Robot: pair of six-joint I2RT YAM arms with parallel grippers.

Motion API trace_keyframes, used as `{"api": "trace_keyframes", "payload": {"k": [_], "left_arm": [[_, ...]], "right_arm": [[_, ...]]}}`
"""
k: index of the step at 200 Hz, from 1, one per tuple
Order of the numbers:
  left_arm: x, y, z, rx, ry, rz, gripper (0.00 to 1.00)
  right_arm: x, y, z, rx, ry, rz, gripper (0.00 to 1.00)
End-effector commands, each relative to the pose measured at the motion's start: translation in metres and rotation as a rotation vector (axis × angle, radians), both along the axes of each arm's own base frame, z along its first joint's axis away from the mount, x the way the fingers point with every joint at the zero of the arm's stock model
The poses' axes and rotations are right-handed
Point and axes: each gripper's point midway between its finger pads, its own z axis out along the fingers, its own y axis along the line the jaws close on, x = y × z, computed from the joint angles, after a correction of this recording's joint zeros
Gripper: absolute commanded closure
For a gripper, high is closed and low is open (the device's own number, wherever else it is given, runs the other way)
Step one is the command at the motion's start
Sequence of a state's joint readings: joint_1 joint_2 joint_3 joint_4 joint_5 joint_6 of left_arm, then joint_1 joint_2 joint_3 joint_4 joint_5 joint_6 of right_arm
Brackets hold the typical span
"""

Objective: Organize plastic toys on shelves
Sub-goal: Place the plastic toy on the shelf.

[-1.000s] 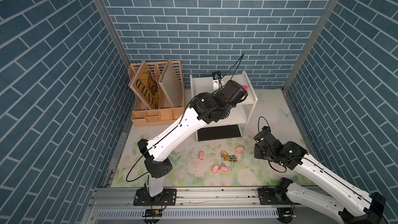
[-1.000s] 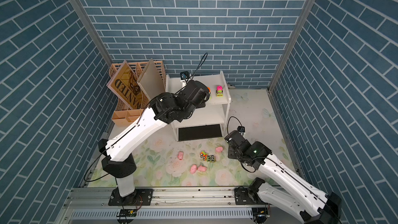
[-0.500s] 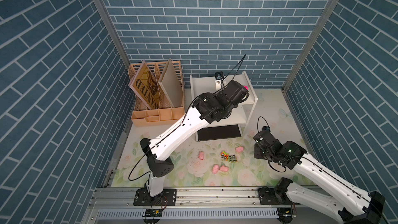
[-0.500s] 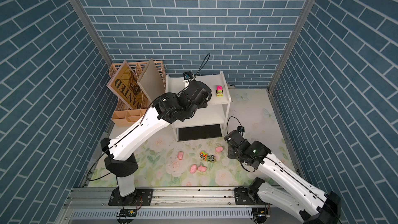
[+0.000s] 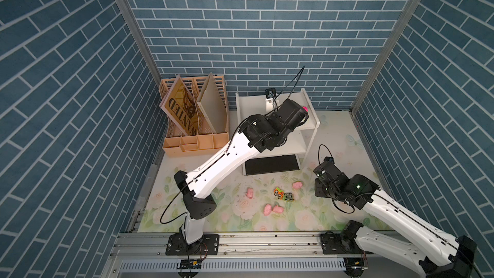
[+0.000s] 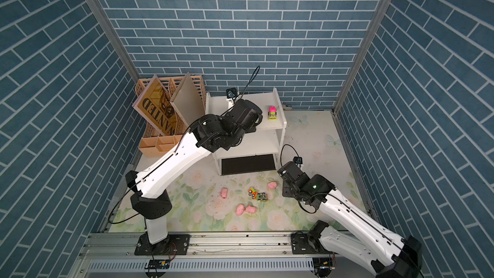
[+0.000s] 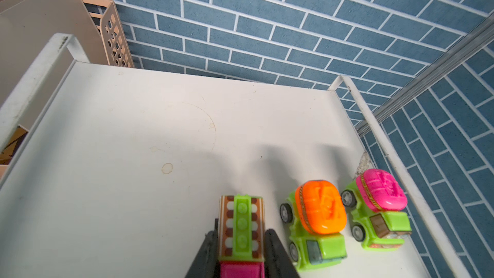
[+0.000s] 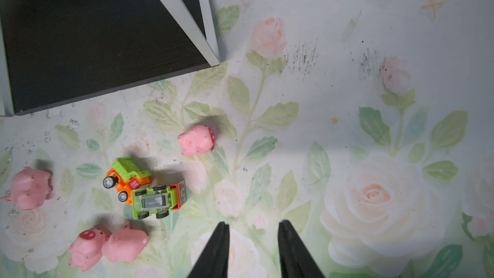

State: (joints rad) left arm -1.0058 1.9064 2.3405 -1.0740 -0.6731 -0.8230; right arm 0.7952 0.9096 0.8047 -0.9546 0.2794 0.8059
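My left gripper (image 7: 240, 232) is shut on a toy truck (image 7: 242, 217) with a green ladder and pink cab, low over the top board of the white shelves (image 7: 133, 156). Beside it on that board stand an orange-drum truck (image 7: 319, 207) and a pink-drum truck (image 7: 381, 193), the latter also showing in a top view (image 6: 272, 113). On the floral mat lie an orange truck (image 8: 128, 177), an overturned green truck (image 8: 157, 200) and several pink pigs (image 8: 196, 140). My right gripper (image 8: 252, 229) hangs open over the mat beside them, with nothing between its fingers.
A peach file organizer (image 5: 195, 119) holding a "WANTED" board stands left of the shelves (image 5: 251, 105). The shelves' dark bottom board (image 5: 271, 164) faces the mat. Blue brick walls close in on three sides. The left arm hides much of the shelves in both top views.
My left wrist has shifted slightly right over the top board. The right arm and the toys on the mat have not moved.
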Motion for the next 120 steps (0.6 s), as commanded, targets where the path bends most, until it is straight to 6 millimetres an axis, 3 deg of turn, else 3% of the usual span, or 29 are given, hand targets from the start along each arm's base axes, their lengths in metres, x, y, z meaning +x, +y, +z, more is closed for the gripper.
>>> {"api": "trace_keyframes", "payload": {"k": [1, 46, 83, 120], "left_arm": [[0.005, 0.006, -0.010, 0.045, 0.013, 0.028, 0.77], [0.002, -0.005, -0.003, -0.013, 0.017, -0.031, 0.61], [0.000, -0.007, 0.002, -0.031, 0.012, -0.045, 0.60], [-0.003, -0.002, 0.018, -0.062, -0.017, -0.050, 0.59]], "right_arm": [[0.002, 0.001, 0.000, -0.008, -0.004, 0.017, 0.65], [0.003, 0.002, 0.000, -0.007, -0.005, 0.017, 0.65], [0.004, 0.002, 0.003, -0.006, -0.009, 0.015, 0.65], [0.006, 0.005, 0.009, 0.002, -0.019, 0.020, 0.65]]}}
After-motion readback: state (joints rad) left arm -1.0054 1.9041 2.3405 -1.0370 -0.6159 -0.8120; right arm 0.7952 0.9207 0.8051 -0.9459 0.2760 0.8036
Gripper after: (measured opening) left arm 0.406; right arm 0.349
